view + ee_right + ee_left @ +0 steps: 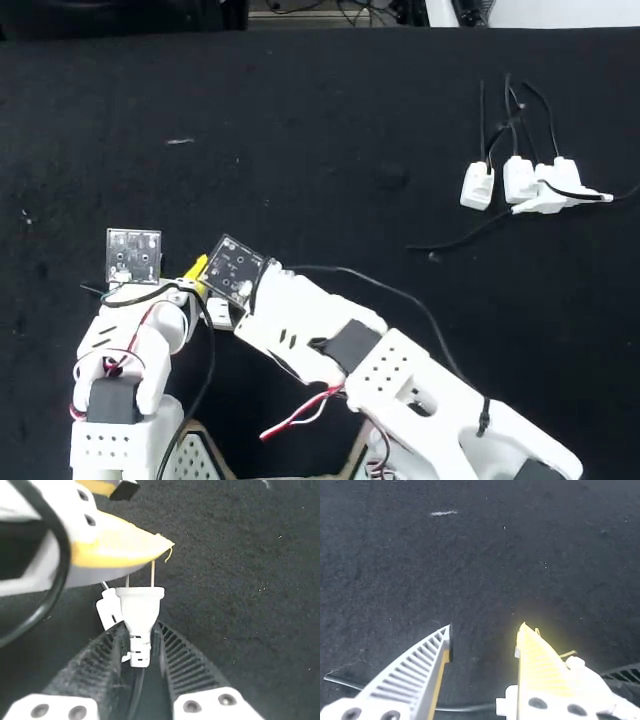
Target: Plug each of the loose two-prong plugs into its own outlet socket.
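Right claw (pixel 141 627) clamped on plug (pixel 142 605), low over the table. Left claw (pixel 482 635) apart over black table (pixel 470 555), its yellow finger (pixel 120 545) just beside the prongs. Most corded white pieces (pixel 520 180) well apart, one close by.

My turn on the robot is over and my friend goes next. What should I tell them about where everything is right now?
Left gripper: open, empty, over the bare black table.
Right gripper: shut on a white two-prong plug, prongs pointing outward, close to the left arm's yellow finger.
Most white outlet pieces with black cords lie far from both arms, one close by.
Done: one plug gripped.
Left: carry it to a socket, push it in, then do any other loose plugs.
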{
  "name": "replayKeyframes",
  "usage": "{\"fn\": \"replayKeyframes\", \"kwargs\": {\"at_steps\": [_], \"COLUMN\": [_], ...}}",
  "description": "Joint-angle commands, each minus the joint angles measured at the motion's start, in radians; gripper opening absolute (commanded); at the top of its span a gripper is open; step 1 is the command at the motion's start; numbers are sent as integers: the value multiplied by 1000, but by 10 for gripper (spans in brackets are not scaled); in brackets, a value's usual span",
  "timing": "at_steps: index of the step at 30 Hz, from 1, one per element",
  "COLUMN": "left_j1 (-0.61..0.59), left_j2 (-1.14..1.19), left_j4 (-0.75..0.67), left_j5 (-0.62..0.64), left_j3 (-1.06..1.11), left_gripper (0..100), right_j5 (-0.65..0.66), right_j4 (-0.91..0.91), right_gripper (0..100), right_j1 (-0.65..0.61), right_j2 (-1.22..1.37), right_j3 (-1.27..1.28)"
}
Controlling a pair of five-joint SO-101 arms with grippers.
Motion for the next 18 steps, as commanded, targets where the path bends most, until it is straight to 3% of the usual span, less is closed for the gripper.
{"fn": "replayKeyframes", "kwargs": {"at_steps": [1, 6, 18], "left_j1": [27, 27, 27], "left_j2": [8, 8, 8], "left_j4": [-11, -11, -11], "left_j5": [-11, -11, -11], "left_j3": [-2, -2, -2], "left_gripper": [223, 223, 223], "right_j5": [-80, -193, -230], "right_j4": [-44, -147, -169], "right_gripper": [10, 10, 10], "right_j1": [-29, -28, -26], "right_j2": [-51, -51, -54], "right_j3": [1, 48, 50]}}
